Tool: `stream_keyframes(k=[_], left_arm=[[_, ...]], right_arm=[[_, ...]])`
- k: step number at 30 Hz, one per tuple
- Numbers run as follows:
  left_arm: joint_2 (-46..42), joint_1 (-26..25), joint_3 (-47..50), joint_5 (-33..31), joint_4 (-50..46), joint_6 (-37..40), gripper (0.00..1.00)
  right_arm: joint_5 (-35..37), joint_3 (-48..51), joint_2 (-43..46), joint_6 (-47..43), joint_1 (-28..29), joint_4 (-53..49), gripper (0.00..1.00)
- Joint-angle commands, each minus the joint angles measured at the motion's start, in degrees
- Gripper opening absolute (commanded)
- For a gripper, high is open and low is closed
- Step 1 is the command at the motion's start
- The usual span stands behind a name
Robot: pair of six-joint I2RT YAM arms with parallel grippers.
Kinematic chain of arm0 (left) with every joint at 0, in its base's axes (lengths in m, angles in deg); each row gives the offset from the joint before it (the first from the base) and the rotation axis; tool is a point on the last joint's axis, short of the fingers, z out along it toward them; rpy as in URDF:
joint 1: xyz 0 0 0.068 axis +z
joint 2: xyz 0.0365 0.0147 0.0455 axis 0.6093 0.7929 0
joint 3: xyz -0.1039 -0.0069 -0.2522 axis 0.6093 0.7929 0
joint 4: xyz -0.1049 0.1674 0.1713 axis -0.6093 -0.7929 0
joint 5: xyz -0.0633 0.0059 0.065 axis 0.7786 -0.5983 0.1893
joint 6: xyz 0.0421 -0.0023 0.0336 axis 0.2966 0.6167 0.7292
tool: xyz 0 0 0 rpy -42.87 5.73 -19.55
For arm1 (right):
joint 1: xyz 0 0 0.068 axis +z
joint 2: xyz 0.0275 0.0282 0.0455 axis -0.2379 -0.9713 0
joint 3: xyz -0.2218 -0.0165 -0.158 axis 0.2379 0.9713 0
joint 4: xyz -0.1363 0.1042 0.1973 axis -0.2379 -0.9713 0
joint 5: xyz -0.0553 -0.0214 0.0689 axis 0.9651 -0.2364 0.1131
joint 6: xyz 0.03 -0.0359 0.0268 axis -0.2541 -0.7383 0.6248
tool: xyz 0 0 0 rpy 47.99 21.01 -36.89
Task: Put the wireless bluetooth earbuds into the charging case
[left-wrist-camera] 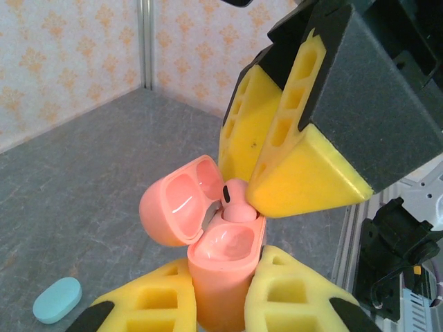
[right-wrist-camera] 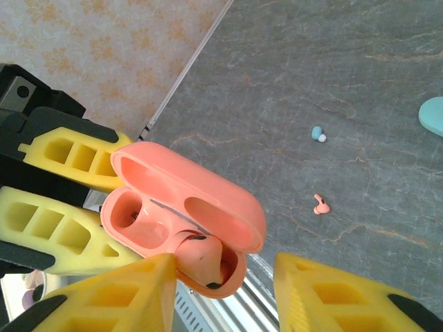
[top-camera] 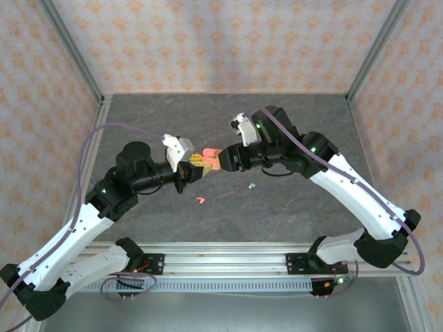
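A salmon-pink earbud (left-wrist-camera: 237, 202) sits partly in the open pink charging case (left-wrist-camera: 221, 277), whose lid is at 10 o'clock. The left gripper (left-wrist-camera: 223, 294) clamps the case. The right gripper (right-wrist-camera: 225, 266) has its jaws apart, one finger seemingly touching the earbud. A loose pink earbud (top-camera: 200, 200) lies at the case's 6 o'clock.

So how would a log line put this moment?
left gripper: shut on open pink case | right gripper: open | pink earbud: partly in case
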Motion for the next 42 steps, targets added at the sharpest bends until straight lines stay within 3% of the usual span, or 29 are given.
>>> stream_keyframes(k=[1,14,27,37,42], left_arm=[[-0.5,0.1,-1.1,2.2,3.3,-1.5,0.00],[-0.6,0.1,-0.8,2.5,2.6,-1.9,0.00],[-1.3,0.1,0.8,0.4,2.9,-1.4,0.00],[-1.1,0.1,1.4,-0.5,3.9,-1.2,0.00],[-1.0,0.0,1.3,-0.4,4.2,-1.3,0.00]], right_arm=[[-1.9,-1.0,-0.9,-0.9,0.4,0.8,0.40],[-5.3,2.2,0.1,2.1,0.4,7.6,0.15],[1.1,2.4,4.6,2.7,0.4,9.4,0.13],[2.0,0.5,4.9,3.1,0.4,9.4,0.13],[1.8,0.5,4.5,3.2,0.4,7.6,0.20]])
